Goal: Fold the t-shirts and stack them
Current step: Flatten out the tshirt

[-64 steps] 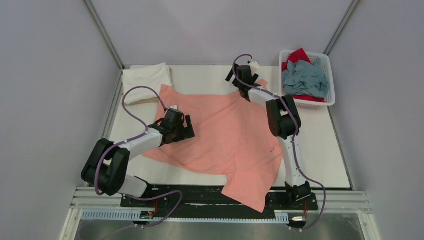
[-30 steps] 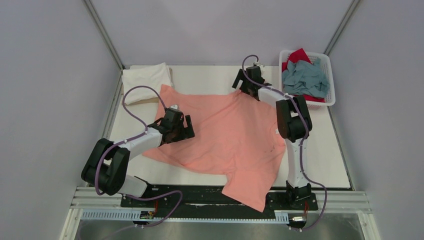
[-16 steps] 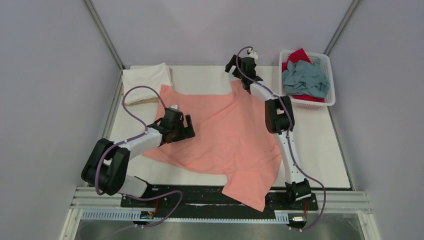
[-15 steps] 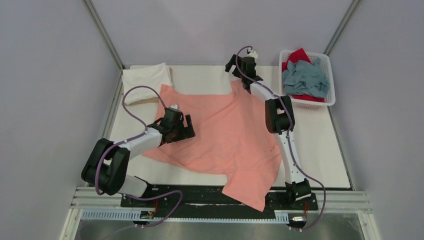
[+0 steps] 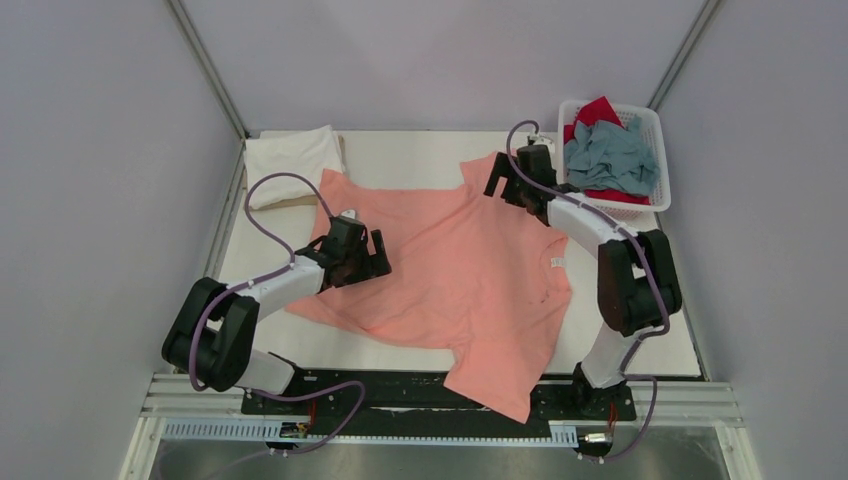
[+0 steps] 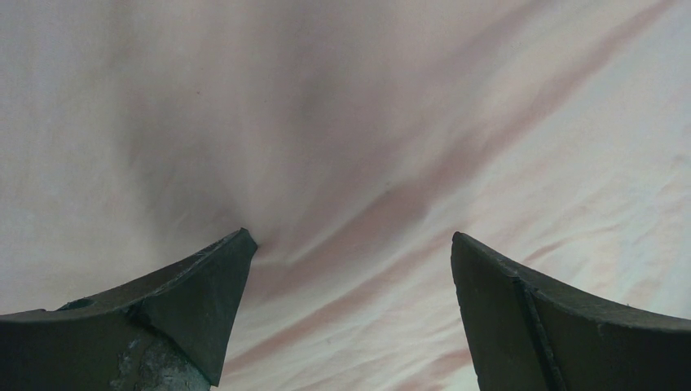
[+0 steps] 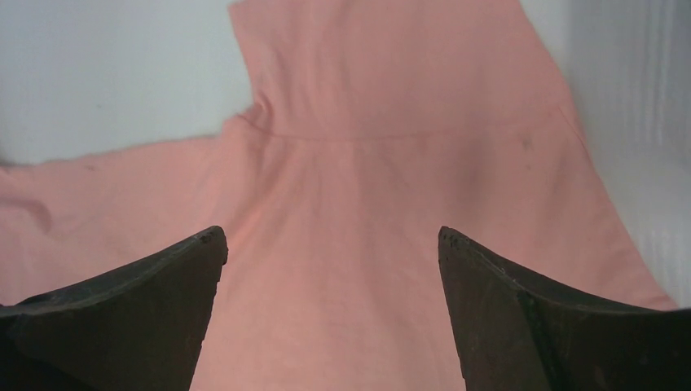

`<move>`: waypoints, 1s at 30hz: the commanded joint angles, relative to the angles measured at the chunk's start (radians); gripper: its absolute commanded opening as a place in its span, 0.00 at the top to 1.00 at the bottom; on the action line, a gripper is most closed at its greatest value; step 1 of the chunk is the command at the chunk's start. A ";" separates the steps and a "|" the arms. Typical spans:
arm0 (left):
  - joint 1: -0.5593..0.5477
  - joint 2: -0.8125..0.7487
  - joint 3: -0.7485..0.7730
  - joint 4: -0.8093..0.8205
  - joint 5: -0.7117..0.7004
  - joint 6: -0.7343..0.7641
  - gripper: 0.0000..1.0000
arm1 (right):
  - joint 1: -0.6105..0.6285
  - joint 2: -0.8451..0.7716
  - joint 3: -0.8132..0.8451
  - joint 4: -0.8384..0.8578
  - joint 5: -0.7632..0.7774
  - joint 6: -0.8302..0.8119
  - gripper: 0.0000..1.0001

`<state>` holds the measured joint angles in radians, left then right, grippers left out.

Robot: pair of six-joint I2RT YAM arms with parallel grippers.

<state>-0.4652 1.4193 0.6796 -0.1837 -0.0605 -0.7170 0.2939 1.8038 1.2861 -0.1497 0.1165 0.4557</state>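
The salmon-pink t-shirt (image 5: 450, 270) lies spread on the table, its lower corner hanging over the near edge. My left gripper (image 5: 362, 258) is open and presses down on the shirt's left part; the cloth (image 6: 350, 147) puckers between its fingertips (image 6: 212, 277). My right gripper (image 5: 508, 185) is open just above the shirt's far right sleeve (image 7: 391, 73), holding nothing. A folded white t-shirt (image 5: 293, 160) lies at the far left corner. The grey-blue t-shirt (image 5: 610, 155) and red t-shirt (image 5: 598, 110) lie crumpled in the basket.
The white lattice basket (image 5: 655, 165) stands at the far right, close to my right arm. The white table surface (image 5: 559, 300) shows on the right and along the far edge. Grey walls enclose the table on three sides.
My right gripper has let go of the shirt's far right sleeve after pulling it toward the far edge, and has risen and moved toward the near edge and slightly right. The left gripper has not moved.
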 commanded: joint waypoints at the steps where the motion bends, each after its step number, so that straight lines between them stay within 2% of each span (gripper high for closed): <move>1: -0.008 -0.009 0.008 -0.051 -0.016 -0.031 0.00 | 0.001 -0.005 -0.111 -0.108 0.053 0.023 0.00; 9: -0.007 0.070 0.055 -0.033 -0.044 -0.041 0.00 | -0.038 0.187 0.017 -0.155 0.080 0.031 0.00; 20: 0.060 0.233 0.244 -0.042 -0.078 0.018 0.00 | -0.126 0.400 0.299 -0.205 0.115 -0.021 0.00; 23: 0.062 0.232 0.282 -0.067 -0.060 0.037 0.00 | -0.130 0.399 0.344 -0.227 0.099 -0.051 0.00; 26: 0.042 0.185 0.271 -0.087 -0.036 0.037 0.00 | -0.118 0.328 0.324 -0.232 0.080 -0.063 0.00; 30: -0.056 0.081 0.261 -0.184 -0.123 0.014 0.00 | -0.078 0.193 0.242 -0.235 0.084 -0.076 0.00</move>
<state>-0.4400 1.6226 0.9302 -0.2752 -0.1150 -0.6994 0.1825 2.1506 1.5799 -0.3470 0.1997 0.4103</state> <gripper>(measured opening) 1.000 0.998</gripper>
